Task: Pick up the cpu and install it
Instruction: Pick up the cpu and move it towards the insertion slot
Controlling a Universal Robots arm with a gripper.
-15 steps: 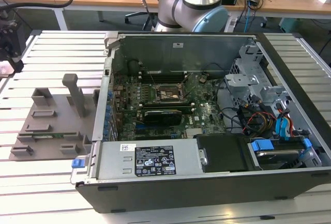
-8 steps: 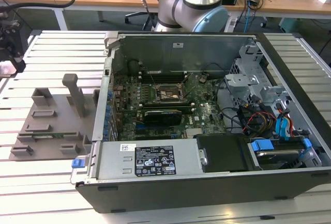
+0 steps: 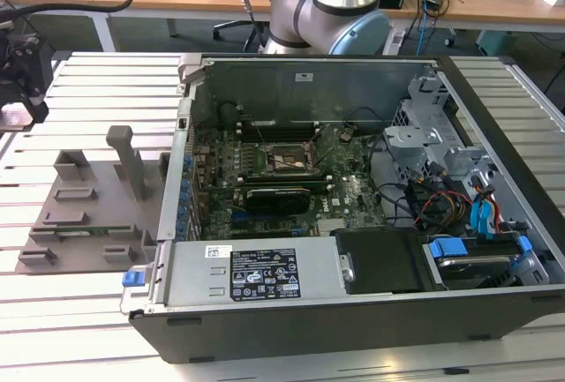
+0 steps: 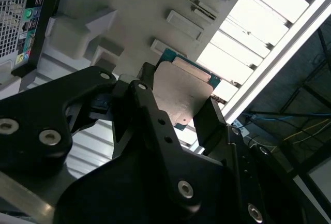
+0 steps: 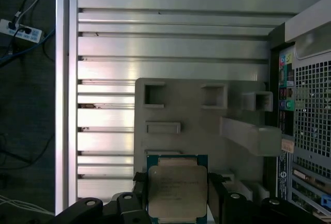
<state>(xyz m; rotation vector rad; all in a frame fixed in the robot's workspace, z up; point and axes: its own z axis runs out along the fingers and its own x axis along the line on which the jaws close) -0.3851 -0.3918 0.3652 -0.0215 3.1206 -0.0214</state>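
The cpu (image 5: 177,190), a flat square chip with a silver-grey top and a green rim, sits between the black fingers of my gripper (image 5: 177,199) in both wrist views. The gripper (image 4: 178,99) is shut on the cpu (image 4: 186,87), one finger on each of two opposite edges. It hangs over the grey plastic holder tray (image 5: 191,107), near the tray's edge. In the exterior view the gripper (image 3: 18,91) is at the far left, above the slatted table beside the tray (image 3: 84,210). The motherboard socket (image 3: 284,163) lies inside the open computer case.
The open computer case (image 3: 353,311) takes up the exterior view's middle and right, with drive bays and cables on its right side. A tall post (image 3: 131,160) rises from the tray. The arm's base (image 3: 340,3) stands behind the case. Aluminium slats (image 5: 170,48) surround the tray.
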